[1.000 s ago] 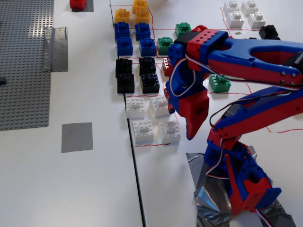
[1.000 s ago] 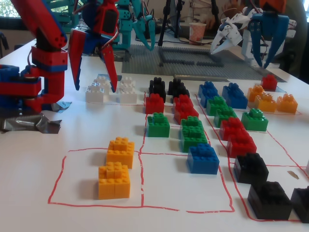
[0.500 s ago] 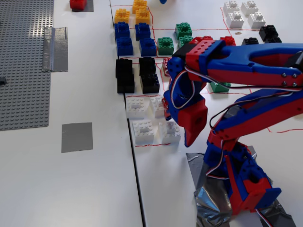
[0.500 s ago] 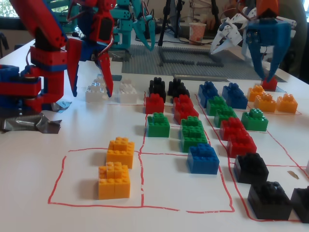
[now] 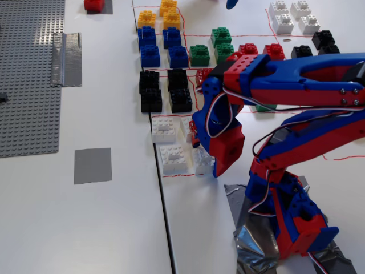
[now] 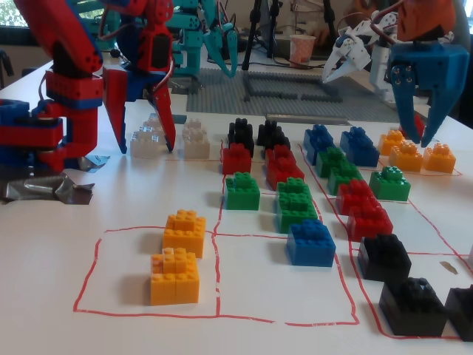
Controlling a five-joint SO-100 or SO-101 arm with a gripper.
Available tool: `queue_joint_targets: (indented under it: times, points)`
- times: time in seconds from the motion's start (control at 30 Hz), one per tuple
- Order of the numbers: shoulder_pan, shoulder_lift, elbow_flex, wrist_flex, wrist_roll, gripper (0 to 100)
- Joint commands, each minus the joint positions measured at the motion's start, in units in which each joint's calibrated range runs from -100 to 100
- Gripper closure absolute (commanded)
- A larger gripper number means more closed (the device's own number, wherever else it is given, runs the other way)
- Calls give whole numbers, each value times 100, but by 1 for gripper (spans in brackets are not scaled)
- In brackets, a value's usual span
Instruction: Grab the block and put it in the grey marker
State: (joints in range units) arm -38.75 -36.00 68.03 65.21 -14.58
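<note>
Gripper (image 6: 140, 129) hangs over the white bricks with its jaws spread wide, tips straddling one brick and gripping nothing yet. Going from big to small: the arm (image 5: 308, 80) reaches in from the right of a fixed view, its base (image 5: 296, 222) standing on crinkled silver tape (image 5: 251, 240).

Left of it lies the studded baseplate (image 5: 28, 74), and below that the grey marker (image 5: 92, 165), bare and well apart from the bricks. The block (image 6: 146, 142) sits between the fingertips, low at the edge of a red-outlined square, partly hidden by the wrist in the view from above.

Risks, as I judge them:
- Neighbouring white bricks (image 5: 169, 142) stand just beside the block, so a finger descending off-line could land on a neighbour or shove it out of its square.
- Closing across the corners rather than the flat sides could twist the block and let it slip.
- A shallow pinch at the studs may drop it on the long swing to the marker.
</note>
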Motion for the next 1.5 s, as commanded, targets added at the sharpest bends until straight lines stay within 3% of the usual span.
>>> queue_joint_targets:
  times: [0.0,0.17,0.23,1.47]
  points:
    - [-51,-22,-100,-83,-24,75]
    - [-51,-22,0,-245,10,96]
    - [-41,-5,-9,-261,15,100]
    - [106,787,-3079,1613,322,100]
